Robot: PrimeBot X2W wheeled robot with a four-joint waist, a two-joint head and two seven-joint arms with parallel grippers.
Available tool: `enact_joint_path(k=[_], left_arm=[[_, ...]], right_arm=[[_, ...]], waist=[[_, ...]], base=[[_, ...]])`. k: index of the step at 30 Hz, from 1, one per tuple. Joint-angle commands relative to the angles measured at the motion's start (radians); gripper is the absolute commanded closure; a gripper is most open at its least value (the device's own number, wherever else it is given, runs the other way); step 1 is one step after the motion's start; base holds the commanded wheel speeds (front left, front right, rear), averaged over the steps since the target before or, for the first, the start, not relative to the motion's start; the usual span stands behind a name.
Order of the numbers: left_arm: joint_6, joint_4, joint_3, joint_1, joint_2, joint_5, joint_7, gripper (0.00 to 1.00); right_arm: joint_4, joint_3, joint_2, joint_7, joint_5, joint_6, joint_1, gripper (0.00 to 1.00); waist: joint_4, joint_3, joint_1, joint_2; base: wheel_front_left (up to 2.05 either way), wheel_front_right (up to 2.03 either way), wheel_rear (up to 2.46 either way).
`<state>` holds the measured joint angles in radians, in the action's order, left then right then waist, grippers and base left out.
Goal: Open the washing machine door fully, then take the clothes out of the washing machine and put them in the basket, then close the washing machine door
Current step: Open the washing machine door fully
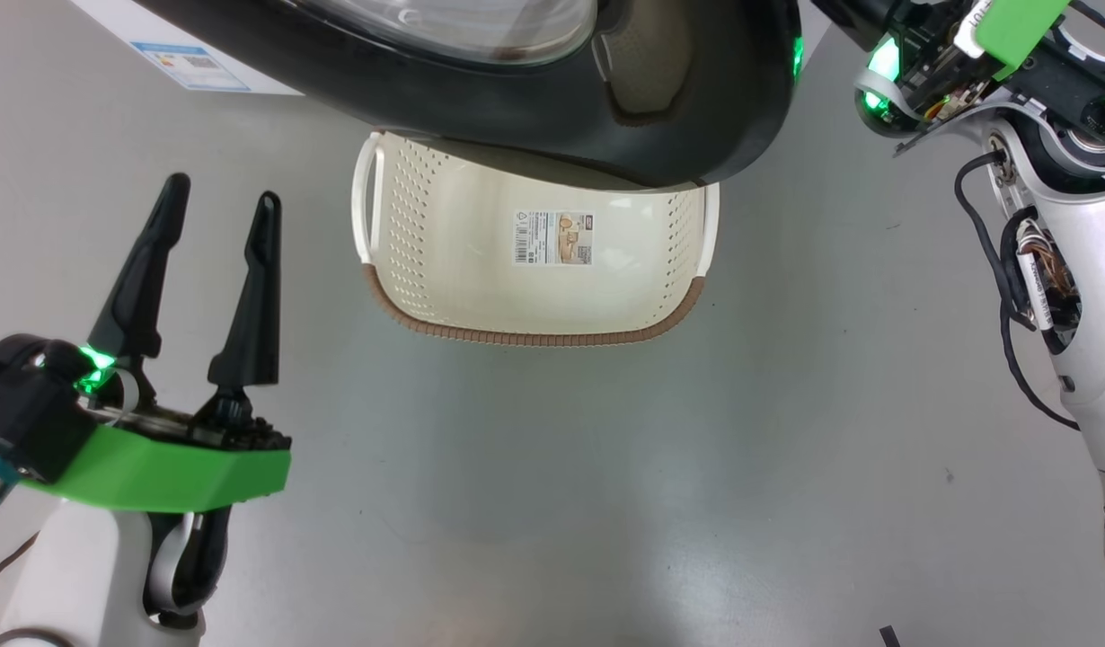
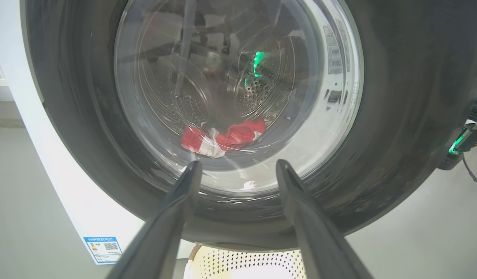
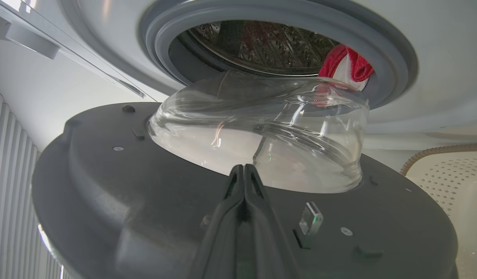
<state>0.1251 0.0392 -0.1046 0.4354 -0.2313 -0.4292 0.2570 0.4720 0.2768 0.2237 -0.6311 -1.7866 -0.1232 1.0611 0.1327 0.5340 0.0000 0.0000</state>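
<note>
The washing machine door point(image 1: 534, 108) stands partly open, its black rim overhanging the basket point(image 1: 517, 337) on the floor below. My left gripper point(image 1: 223, 193) is open and holds nothing, to the left of the basket. Its wrist view faces the door's outer side point(image 2: 397, 116). Through the glass, the red and white clothes point(image 2: 238, 133) lie in the steel drum. My right gripper point(image 3: 244, 170) is shut, its tips against the door's inner face point(image 3: 145, 186) beside the glass bowl point(image 3: 261, 128). Clothes point(image 3: 349, 66) lie at the drum's mouth, inside the grey rubber ring point(image 3: 393, 50).
The white washing machine point(image 2: 68, 186) carries a small blue label point(image 1: 191, 65) low on its front. My right arm point(image 1: 1074, 296) with loose cables comes down the right side. Grey floor point(image 1: 606, 494) spreads in front of the basket.
</note>
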Motion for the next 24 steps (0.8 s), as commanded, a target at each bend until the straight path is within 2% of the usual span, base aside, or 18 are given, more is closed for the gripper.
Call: enact_joint_path(k=[1, 11, 24], left_arm=[[0.006, -0.018, 0.031, 0.012, -0.029, 0.013, 0.005, 0.0], [0.006, -0.003, 0.024, 0.007, -0.022, 0.021, 0.005, 0.0], [0.006, 0.033, 0.036, -0.025, 0.0, 0.039, 0.005, 0.0]], right_arm=[[-0.026, 0.009, -0.011, -0.007, 0.001, -0.008, 0.011, 1.0], [-0.085, 0.027, -0.022, -0.034, 0.017, -0.008, -0.039, 1.0], [-0.147, 0.046, -0.031, -0.064, 0.034, -0.008, -0.163, 1.0]], waist=[[0.001, 0.0, 0.0, 0.0], [0.009, -0.025, 0.0, 0.0], [0.017, -0.12, 0.0, 0.0]], base=[[0.0, 0.0, 0.0], [0.0, 0.0, 0.0], [0.0, 0.0, 0.0]])
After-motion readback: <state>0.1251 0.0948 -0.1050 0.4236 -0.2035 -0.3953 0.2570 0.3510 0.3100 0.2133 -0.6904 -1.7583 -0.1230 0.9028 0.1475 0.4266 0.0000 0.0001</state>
